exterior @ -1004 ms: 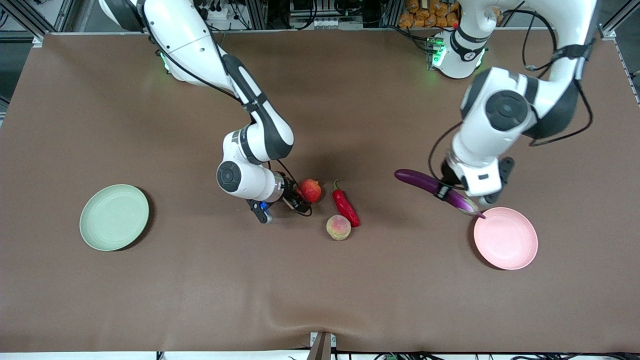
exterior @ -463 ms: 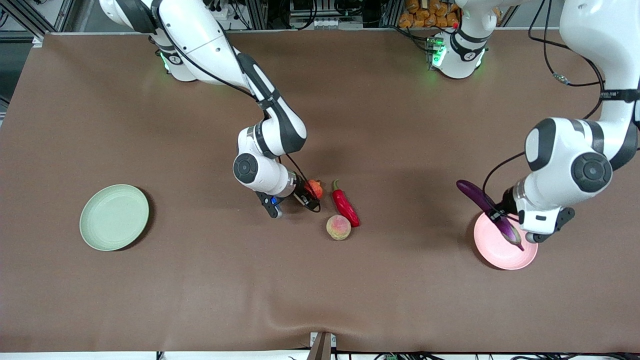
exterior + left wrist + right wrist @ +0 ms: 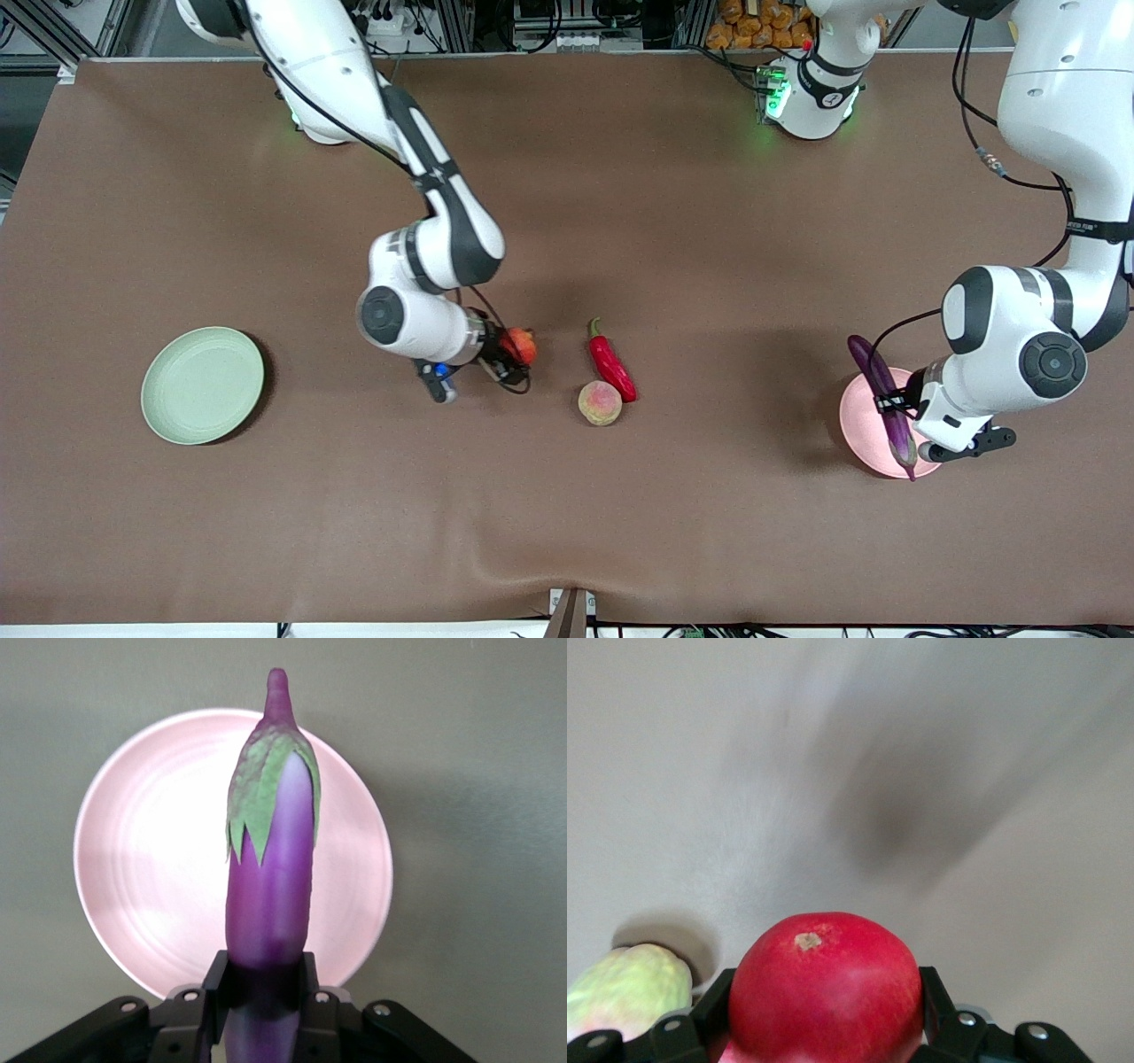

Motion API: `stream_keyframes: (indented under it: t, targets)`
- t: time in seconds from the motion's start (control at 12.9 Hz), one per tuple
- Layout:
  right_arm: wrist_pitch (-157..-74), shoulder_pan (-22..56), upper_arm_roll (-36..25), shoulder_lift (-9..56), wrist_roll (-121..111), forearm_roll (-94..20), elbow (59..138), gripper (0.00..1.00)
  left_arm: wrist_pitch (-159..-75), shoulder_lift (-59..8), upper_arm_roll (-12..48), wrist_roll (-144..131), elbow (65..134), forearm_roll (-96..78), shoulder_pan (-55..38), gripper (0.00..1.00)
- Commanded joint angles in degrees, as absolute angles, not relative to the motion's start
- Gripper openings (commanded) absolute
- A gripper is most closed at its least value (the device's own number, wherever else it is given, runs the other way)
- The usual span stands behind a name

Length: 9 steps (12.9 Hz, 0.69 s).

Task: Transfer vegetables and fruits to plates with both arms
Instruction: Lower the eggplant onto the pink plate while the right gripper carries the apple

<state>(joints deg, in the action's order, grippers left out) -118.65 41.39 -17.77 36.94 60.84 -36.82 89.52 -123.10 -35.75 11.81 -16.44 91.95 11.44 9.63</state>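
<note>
Since a second ago, I'm seeing the left gripper (image 3: 897, 406) carrying the eggplant (image 3: 881, 400) over the pink plate (image 3: 864, 443), lower right of the frame, while the right gripper (image 3: 511, 352) is lifting the pomegranate (image 3: 519, 346) clamped at center; chili (image 3: 611, 362) and peach (image 3: 600, 403) are lying beside it, green plate (image 3: 202, 385) at lower left.

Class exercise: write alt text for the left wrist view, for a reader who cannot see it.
The left gripper holds a long purple eggplant around its middle, its green-capped stem pointing away from the camera, directly above a pale pink plate. The plate lies on a plain tabletop and holds nothing yet.
</note>
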Motion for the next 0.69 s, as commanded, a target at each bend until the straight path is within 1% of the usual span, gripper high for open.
stream_keyframes:
  t: [0.0, 0.15, 0.23, 0.46, 0.62]
  targets:
    - [-104.6, 41.0, -25.3, 29.0, 53.3, -33.1, 91.1, 0.15, -123.5, -36.6, 12.4, -13.6, 90.7, 13.7, 11.2, 0.0]
    - [-97.0, 40.8, -31.8, 28.1, 44.9, -33.0, 90.3, 0.03, -125.1, -37.8, 12.4, -9.1, 90.0, 14.1, 13.6, 0.0]
    - [-95.1, 40.9, -35.0, 28.0, 41.1, -32.9, 90.3, 0.0, -125.8, -38.5, 12.4, -7.5, 89.9, 14.1, 14.2, 0.0]
    - [-93.1, 40.4, -42.2, 28.4, 27.6, -30.2, 91.1, 0.0, -129.5, -39.2, 12.4, -4.2, 90.2, 15.4, 17.6, 0.0]
    - [-93.2, 36.9, -43.4, 28.7, 17.8, -26.3, 91.1, 0.0, -130.1, -39.7, 12.5, -4.2, 90.4, 15.3, 18.2, 0.0]
